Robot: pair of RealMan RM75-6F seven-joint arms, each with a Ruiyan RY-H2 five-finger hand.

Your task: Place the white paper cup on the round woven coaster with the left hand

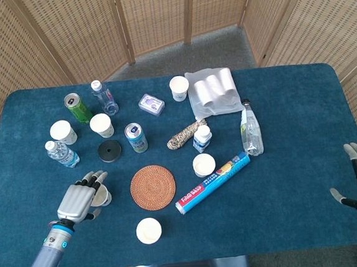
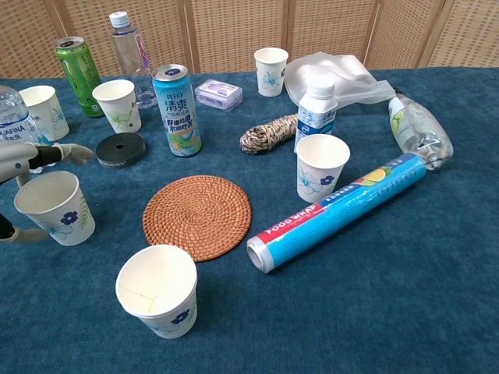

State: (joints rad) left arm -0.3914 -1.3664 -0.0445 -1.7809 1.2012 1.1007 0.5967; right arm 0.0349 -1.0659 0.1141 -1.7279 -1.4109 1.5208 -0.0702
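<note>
Left hand (image 1: 79, 201) reached the cup (image 2: 53, 207), fingers spread around it, not clamped. Cup looked light, thin-walled, crushable: grip mid-wall gently. Coaster (image 1: 153, 187) lay near.

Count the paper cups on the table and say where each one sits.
6. Front cup; one by the left hand; one beside the wrap roll; two near the green can; a back cup by the plastic bag.
</note>
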